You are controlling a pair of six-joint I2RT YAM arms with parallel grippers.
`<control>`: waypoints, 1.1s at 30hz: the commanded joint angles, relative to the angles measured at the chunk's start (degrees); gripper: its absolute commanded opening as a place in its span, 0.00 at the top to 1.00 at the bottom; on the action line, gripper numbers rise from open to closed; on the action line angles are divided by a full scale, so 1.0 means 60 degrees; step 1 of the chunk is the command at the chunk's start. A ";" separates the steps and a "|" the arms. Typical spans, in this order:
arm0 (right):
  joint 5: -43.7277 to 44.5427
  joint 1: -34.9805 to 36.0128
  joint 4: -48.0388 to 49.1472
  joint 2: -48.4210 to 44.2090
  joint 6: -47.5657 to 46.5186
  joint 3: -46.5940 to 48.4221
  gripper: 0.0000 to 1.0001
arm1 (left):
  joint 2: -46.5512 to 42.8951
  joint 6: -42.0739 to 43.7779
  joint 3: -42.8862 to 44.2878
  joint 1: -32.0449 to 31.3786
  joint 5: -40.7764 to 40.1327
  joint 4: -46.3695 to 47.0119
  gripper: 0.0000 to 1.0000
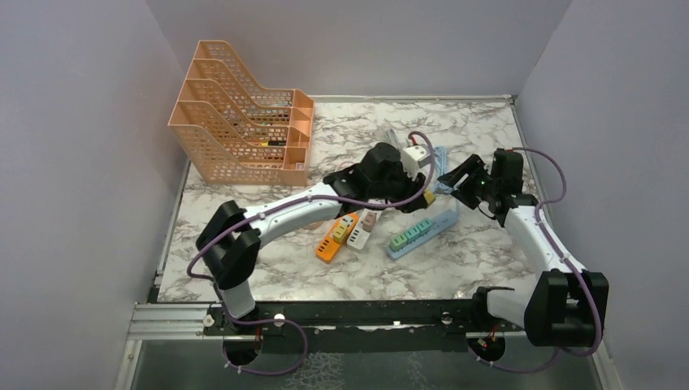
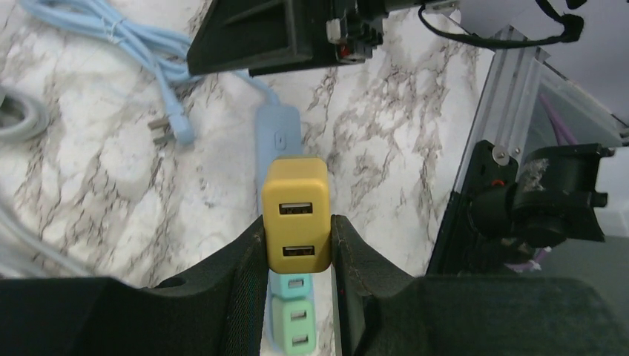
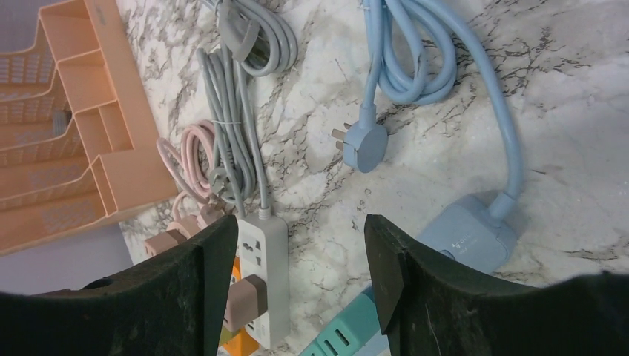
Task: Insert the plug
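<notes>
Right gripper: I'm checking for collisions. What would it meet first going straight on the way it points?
The right gripper would likely meet bare marble table first, short of the blue plug; depth is unclear.

a file rack [image 1: 244,114] stood at the bench's [image 1: 357,276] back left; power strips [image 1: 357,230] lay mid-bench, cords [image 3: 239,133] behind them.

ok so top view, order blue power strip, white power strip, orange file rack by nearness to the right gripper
1. blue power strip, beside the right gripper, on its near side
2. white power strip, further left, mid-table
3. orange file rack, back left corner
</notes>
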 commanded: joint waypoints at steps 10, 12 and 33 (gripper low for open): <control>-0.0772 -0.1325 -0.0248 -0.0281 0.0217 -0.0375 0.38 | 0.3458 0.1921 0.3925 -0.1309 -0.1618 -0.2323 0.84; -0.0747 -0.1371 -0.0276 -0.0276 0.0190 -0.0415 0.39 | 0.3805 0.2073 0.4338 -0.1368 -0.1638 -0.2681 0.85; -0.0240 -0.1650 -0.0294 -0.0074 -0.0207 -0.0704 0.41 | 0.5317 0.2602 0.6496 -0.1417 -0.2098 -0.5427 0.87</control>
